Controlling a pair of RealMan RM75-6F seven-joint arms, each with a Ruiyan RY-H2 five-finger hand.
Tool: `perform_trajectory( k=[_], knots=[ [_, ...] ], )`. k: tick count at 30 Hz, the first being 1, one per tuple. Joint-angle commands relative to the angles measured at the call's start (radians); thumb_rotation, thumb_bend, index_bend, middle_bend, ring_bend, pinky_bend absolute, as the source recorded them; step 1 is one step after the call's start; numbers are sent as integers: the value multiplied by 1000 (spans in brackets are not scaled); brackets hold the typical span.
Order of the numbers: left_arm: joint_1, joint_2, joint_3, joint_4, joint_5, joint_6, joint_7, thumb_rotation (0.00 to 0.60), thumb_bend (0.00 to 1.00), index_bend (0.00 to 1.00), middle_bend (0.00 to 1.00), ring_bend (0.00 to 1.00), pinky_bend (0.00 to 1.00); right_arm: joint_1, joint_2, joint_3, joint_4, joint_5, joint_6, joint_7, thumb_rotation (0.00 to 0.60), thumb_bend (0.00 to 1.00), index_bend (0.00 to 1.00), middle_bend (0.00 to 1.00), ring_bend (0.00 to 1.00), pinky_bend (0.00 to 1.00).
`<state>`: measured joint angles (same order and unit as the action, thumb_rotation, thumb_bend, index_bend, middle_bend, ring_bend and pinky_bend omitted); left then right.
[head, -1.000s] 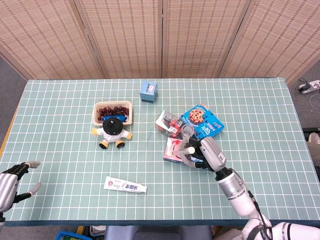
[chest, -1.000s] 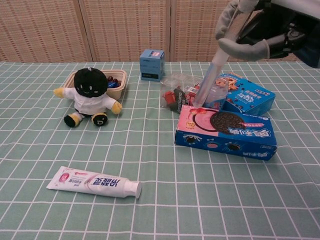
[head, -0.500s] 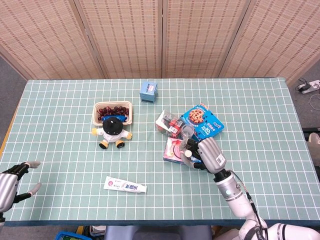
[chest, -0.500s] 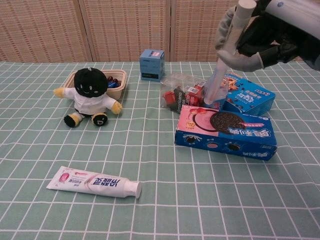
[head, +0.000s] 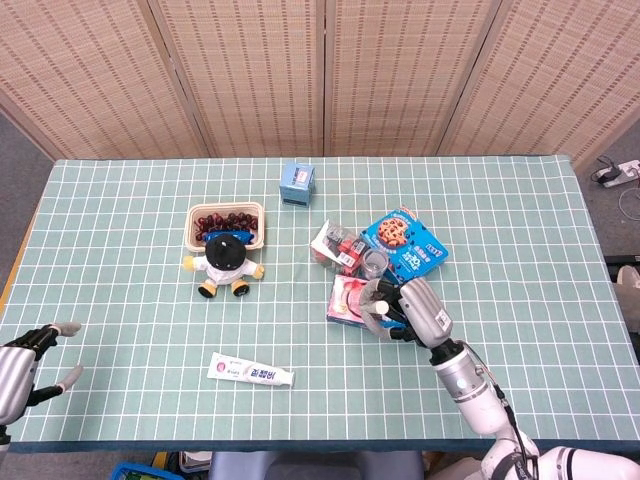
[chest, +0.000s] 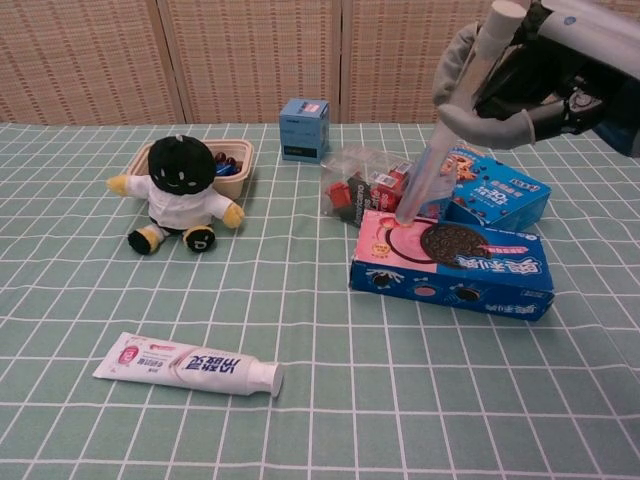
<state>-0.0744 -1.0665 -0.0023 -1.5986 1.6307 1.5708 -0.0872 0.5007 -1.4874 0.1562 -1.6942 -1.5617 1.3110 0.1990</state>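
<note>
My right hand (chest: 500, 85) (head: 418, 308) grips a long pale tube (chest: 440, 140) with a white cap. The tube is tilted, cap up and to the right. Its lower end hangs just over the far edge of the pink and blue Oreo box (chest: 450, 265) (head: 348, 300). Behind them lie a blue cookie box (chest: 497, 195) (head: 405, 243) and a clear bag of red snacks (chest: 362, 185) (head: 335, 247). My left hand (head: 25, 368) hovers off the table's front left corner, fingers apart and holding nothing.
A black and white plush toy (chest: 182, 195) (head: 227, 262) sits in front of a bowl of red fruit (head: 226, 220). A small blue box (chest: 304, 128) (head: 296, 182) stands at the back. A toothpaste tube (chest: 188, 364) (head: 250, 372) lies near the front edge.
My right hand has tipped the tube, so its white cap now shows at the top. The left hand has not moved.
</note>
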Motion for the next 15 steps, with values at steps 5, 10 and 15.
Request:
perform_trajectory(
  k=[5, 10, 15],
  knots=[
    [2, 1, 0, -2, 1, 4, -3, 600, 241, 387, 397, 443, 593, -9, -82, -6, 99, -52, 72, -220, 600, 633, 793, 1000, 1000, 1000],
    [3, 3, 1, -2, 4, 6, -8, 600, 241, 387, 397, 443, 593, -6, -68, -6, 65, -41, 61, -67, 600, 643, 793, 1000, 1000, 1000],
    [2, 4, 1, -2, 2, 4, -8, 600, 241, 387, 397, 443, 594, -5, -59, -8, 49, -50, 68, 75, 600, 644, 793, 1000, 1000, 1000]
  ],
)
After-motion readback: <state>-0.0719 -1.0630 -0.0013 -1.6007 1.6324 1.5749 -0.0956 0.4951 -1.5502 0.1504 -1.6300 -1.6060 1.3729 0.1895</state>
